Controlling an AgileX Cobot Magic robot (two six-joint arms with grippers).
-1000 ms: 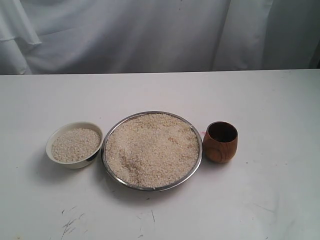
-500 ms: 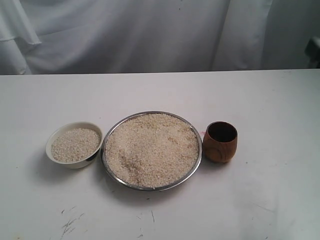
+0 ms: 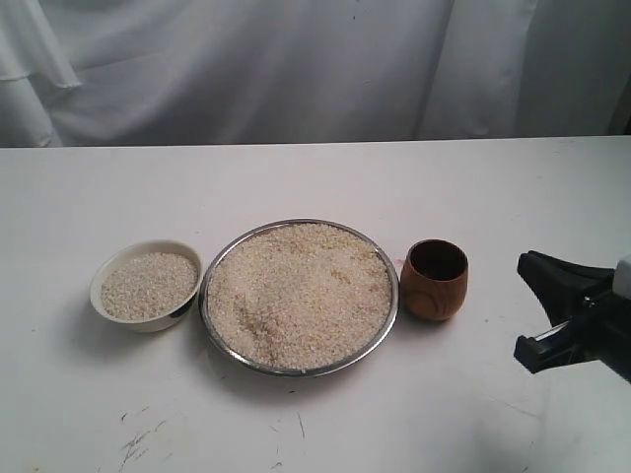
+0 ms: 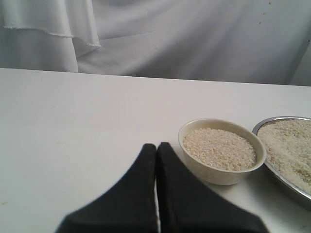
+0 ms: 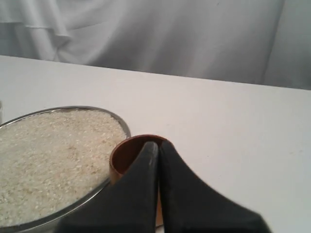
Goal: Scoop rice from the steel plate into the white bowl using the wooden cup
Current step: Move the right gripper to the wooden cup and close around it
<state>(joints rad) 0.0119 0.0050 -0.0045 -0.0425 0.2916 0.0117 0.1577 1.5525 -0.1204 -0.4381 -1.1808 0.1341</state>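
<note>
Right gripper (image 3: 523,307) had come in from the right side, near the wooden cup (image 3: 435,280) but apart from it. I could not tell whether its fingers were apart or together. The cup stood upright just beside the steel plate (image 3: 299,372) full of rice (image 3: 299,296). The white bowl (image 3: 146,323) sat on the plate's other side. The left gripper (image 4: 156,145) had its fingers together.

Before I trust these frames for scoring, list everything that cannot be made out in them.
Wooden cup: its bottom is dark in the exterior view; the right gripper covers much of it in the right wrist view.
Right gripper: cut by the edge in the exterior view; whether its fingers are apart or together cannot be told.
Left gripper: absent from the exterior view.
Steel plate: cut by the edge in both wrist views.
</note>
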